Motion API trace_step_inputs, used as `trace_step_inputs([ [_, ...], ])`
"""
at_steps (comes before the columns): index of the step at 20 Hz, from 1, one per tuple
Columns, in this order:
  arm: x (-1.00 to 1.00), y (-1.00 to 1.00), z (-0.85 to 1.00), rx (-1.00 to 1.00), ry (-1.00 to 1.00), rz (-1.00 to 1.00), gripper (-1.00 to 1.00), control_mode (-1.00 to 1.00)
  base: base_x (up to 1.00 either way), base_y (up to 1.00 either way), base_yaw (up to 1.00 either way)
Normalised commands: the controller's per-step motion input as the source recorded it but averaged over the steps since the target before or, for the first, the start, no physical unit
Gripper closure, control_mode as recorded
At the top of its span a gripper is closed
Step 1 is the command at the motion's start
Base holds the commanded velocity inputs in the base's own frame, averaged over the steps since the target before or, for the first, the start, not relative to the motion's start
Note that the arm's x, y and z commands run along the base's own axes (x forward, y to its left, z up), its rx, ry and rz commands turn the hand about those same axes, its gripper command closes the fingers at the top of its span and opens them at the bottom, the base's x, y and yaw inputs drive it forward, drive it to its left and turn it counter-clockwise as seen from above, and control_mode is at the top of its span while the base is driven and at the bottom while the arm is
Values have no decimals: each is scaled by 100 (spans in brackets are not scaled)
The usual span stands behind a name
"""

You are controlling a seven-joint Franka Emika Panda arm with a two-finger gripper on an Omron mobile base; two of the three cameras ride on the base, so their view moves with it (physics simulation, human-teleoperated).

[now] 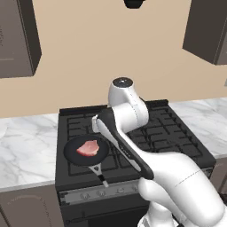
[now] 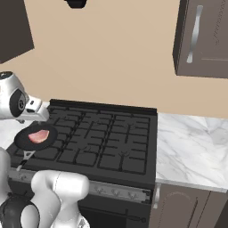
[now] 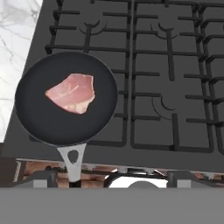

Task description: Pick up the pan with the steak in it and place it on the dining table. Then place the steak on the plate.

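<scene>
Gripper (image 3: 107,178) nearest, jaws spread wide, pinching nothing, hovering above stove front edge. Just beyond: pan handle (image 3: 72,160), grey tip pointing toward stove front, slightly left of gripper centre in hand view. Pan (image 3: 65,97) sitting on front-left burner of stove (image 3: 175,87), near marble counter (image 3: 15,39) on left. 1 steak (image 3: 72,92) lying flat roughly mid-pan, not touching rim. Nothing else in pan. Farther back: bare rear grates, beige wall, dark cabinets.

Risks, judged:
- handle short and thin; off-centre close likely slips or spins pan
- handle-only grip means heavy pan end sags, steak slides out
- catching pan base on grate during lift tips it

Dining table and plate out of frame.
</scene>
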Motion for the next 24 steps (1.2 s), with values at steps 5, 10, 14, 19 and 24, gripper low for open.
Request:
trace_step_inputs([
  [5,-6,57,-14,-3,1,0,-100,-100,0,0,0],
  [10,0,4,0,0,0,0,-100,-100,0,0,0],
  [14,-5,23,-30,0,0,0,-100,-100,0,0,0],
  [19,-7,31,-56,1,1,0,-100,-100,0,0,0],
  [24,-9,15,-53,6,0,0,-100,-100,0,0,0],
])
